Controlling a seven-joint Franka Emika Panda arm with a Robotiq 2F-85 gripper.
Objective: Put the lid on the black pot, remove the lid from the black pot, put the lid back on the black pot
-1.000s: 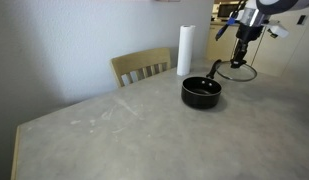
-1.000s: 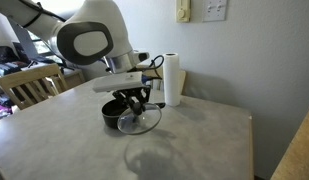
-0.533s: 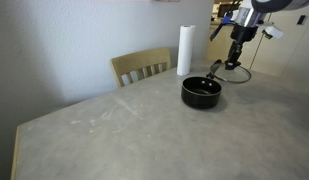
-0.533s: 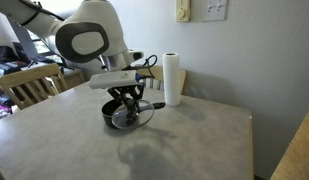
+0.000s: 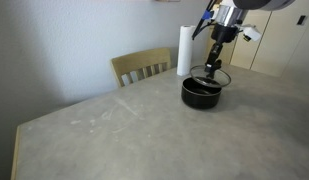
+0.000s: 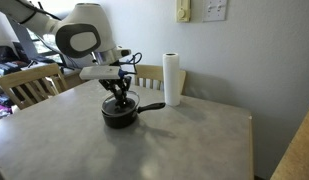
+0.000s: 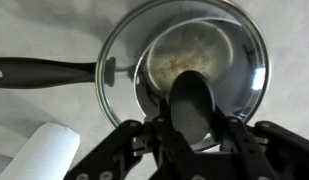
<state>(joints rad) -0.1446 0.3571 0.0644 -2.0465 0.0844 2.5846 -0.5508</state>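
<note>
The gripper pinches the round clear glass lid by its knob over the small black pot, whose handle points toward the white paper-towel roll.

Clear glass lid, slightly tilted, just above open black pot.

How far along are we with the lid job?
Done: the gripper is shut on the lid by its knob. In hand: the lid hangs just over the black pot, seemingly not seated on its rim. Left: lower and release; which of the three lid steps this is cannot be told.
</note>
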